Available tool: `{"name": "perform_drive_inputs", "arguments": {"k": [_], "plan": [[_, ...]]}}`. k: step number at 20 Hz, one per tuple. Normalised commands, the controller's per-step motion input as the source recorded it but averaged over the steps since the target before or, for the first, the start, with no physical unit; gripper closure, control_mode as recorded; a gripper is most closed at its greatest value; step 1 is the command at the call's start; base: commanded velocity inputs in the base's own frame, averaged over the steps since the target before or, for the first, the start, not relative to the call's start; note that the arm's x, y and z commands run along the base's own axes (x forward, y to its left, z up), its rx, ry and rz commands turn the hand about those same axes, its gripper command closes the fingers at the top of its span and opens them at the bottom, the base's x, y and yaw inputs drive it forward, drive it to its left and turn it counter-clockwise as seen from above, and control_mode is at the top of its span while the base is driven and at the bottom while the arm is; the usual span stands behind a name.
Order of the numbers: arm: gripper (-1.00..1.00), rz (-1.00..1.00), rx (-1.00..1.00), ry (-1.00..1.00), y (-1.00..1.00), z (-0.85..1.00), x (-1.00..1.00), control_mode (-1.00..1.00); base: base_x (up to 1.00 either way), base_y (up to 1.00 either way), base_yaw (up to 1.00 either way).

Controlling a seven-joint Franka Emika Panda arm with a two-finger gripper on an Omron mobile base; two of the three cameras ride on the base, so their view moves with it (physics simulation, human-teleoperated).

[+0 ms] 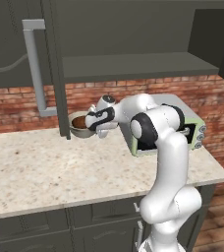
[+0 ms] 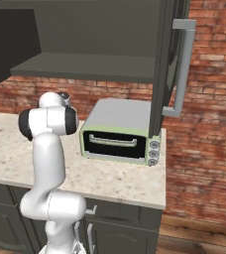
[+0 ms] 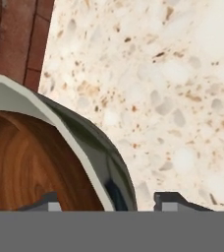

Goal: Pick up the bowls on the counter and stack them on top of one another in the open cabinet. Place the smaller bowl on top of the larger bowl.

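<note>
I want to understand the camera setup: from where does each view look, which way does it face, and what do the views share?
Left base view: behind the arm to its left, looking forward and down at the counter, the bowls and the open cabinet; the arm rises at lower right.
Right base view: behind the arm to its right, facing the toaster oven; the arm rises at lower left.
Hand view: on the hand, looking down at the larger bowl holding the smaller bowl; gripper at bottom.
Shared: counter, brick wall.

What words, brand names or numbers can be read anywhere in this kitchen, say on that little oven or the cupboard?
There are none to read. The toaster oven has three knobs with no markings that can be made out, and its door and casing are plain. The cabinet, the brick wall, the counter and the bowls carry no lettering either.
</note>
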Motion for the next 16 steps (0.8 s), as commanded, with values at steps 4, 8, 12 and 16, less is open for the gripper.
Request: {"name": "perform_drive_inputs", "arguments": {"k": [4,8,12,16], "plan": [[1.00,0.00,0.00,0.00,0.00,0.00,0.00,-1.00,0.00,0.00,0.00],[1.00,0.00,0.02,0.00,0.00,0.13,0.00,-1.00,0.00,0.00,0.00],[1.00,0.00,0.01,0.00,-0.01,0.37,-0.04,-1.00,0.00,0.00,0.00],[1.00,0.00,0.03,0.00,-0.13,0.61,-0.43,-1.00,0.00,0.00,0.00]]}}
